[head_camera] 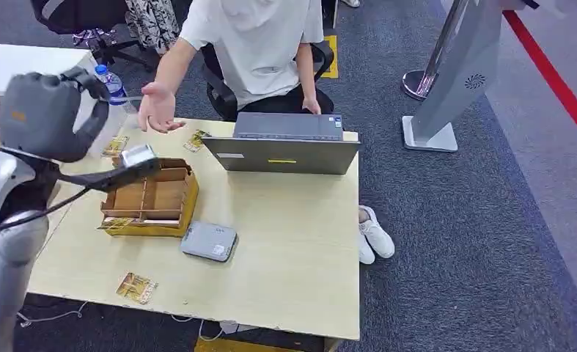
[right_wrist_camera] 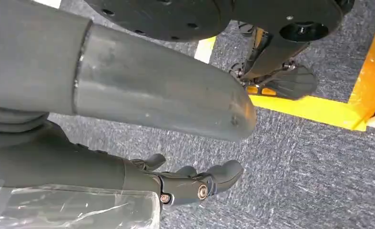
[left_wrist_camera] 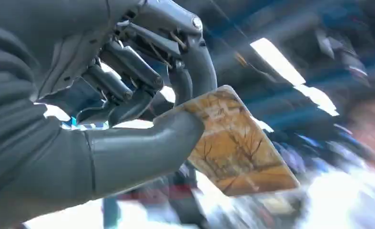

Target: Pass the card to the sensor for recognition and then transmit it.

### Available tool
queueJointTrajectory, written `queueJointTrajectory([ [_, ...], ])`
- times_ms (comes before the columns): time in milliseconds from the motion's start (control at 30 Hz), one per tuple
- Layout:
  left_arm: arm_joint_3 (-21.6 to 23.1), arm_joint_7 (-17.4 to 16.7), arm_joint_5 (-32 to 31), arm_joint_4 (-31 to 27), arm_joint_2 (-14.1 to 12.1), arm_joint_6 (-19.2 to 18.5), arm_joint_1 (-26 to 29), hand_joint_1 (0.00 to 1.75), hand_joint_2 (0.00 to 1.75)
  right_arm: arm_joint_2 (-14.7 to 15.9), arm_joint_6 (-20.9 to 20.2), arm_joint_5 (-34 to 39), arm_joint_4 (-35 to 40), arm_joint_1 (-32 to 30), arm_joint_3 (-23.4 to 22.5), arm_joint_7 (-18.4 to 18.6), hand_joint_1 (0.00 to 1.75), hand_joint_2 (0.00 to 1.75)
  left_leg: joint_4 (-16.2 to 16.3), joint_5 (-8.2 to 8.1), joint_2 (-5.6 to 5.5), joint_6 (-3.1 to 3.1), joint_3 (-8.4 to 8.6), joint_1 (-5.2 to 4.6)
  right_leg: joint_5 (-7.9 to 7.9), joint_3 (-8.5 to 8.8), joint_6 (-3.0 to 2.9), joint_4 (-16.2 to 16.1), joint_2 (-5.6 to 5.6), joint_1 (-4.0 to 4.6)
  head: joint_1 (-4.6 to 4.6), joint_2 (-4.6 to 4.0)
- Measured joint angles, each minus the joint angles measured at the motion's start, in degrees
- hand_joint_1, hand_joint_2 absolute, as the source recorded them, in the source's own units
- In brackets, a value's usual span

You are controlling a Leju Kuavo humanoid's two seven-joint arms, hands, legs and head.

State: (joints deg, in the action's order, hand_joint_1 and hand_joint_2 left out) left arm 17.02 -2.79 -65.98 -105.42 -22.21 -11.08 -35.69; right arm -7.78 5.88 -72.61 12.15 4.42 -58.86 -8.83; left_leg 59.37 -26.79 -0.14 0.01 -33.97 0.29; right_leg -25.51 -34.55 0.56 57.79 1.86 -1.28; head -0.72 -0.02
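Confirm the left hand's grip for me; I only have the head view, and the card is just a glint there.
Observer: In the left wrist view the card is pinched between the thumb and fingers of the left hand.
Operator: Which face shows?
Observer: An orange-yellow print with bare trees faces that camera.
Operator: And the right hand?
Observer: The right hand hangs over grey carpet near yellow floor tape, holding nothing.
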Motion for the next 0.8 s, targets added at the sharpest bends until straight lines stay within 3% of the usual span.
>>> queueJointTrajectory([
  [233,1.66,-2.24,-3.97,12.34,2.83,-3.76,-12.57,1.75,1.75,-0.02,-0.77,-1.29,0.0,0.81,1.47,0.85,0.0,0.0,0.04,0.12,0.03,-0.01,-0.02,-0.01,0.2,-0.03,0.01,0.0,0.04,-0.01,0.0,0.0],
  [500,2.01,-2.59,-3.27,19.74,4.51,-3.67,-15.49,1.75,1.75,-0.15,-0.83,-1.79,-0.11,0.87,2.36,1.03,0.0,0.0,0.04,0.13,0.08,-0.03,-0.02,-0.01,0.22,-0.05,0.01,0.0,0.08,-0.01,-0.02,0.0],
  [533,2.01,-2.61,-3.0,20.11,4.55,-3.57,-15.48,0.0,1.75,-0.15,-0.85,-1.79,-0.11,0.86,2.38,1.05,0.0,0.0,0.04,0.13,0.08,-0.03,-0.03,-0.01,0.22,-0.05,0.01,0.0,0.08,-0.01,-0.02,0.0],
  [667,2.01,-2.76,-2.39,21.18,4.73,-2.71,-15.47,0.0,1.75,-0.15,-0.85,-1.79,-0.11,0.87,2.45,1.03,0.0,0.0,0.04,0.13,0.08,-0.03,-0.06,-0.01,0.22,-0.06,0.01,0.0,0.06,-0.01,-0.02,0.0],
  [800,1.97,-3.33,-2.15,21.45,4.97,1.66,-14.82,0.0,1.75,-0.2,-0.7,-1.62,-0.11,0.86,2.45,0.94,0.0,0.0,0.04,0.13,0.08,-0.02,-0.09,-0.01,0.22,-0.05,0.01,0.0,0.05,-0.01,-0.02,0.0],
])
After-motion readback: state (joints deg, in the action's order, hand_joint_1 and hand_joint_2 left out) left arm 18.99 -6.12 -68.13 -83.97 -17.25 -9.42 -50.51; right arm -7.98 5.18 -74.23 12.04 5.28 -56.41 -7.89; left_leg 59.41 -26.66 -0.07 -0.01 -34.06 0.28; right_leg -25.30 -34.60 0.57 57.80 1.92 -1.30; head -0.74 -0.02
